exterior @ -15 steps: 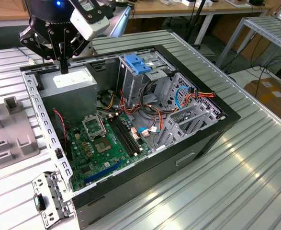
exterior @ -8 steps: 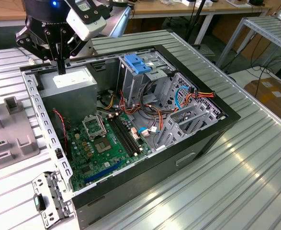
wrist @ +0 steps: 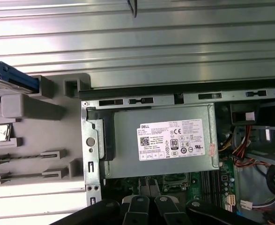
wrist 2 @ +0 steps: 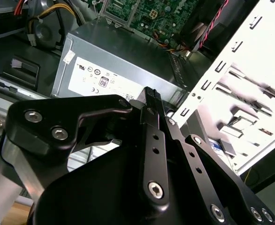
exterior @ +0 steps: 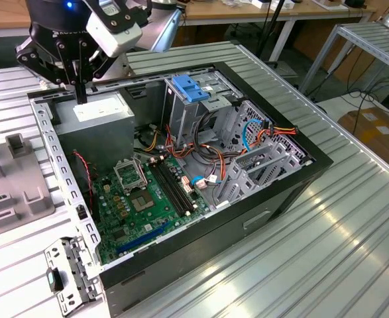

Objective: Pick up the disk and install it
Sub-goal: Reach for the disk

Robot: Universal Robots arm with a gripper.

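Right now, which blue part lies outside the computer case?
The disk on the grey holder beside the case; the blue bracket sits inside, atop the metal cage.

The disk [wrist: 6, 84] seemingly rests on a holder [wrist: 39, 110] beside the open case [wrist: 89, 140].

Built as a matte-black linkage claw [wrist 2: 150, 96], jointed with silver socket screws [wrist 2: 156, 189]; topped by a white boxy wrist housing [exterior: 114, 26] and a small blue light [exterior: 69, 5].

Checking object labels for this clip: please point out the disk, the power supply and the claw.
disk [wrist: 3, 86]: first wrist view, metal top face.
power supply [wrist: 174, 139]: first wrist view, white label.
claw [exterior: 81, 99]: exterior view, between its tips.
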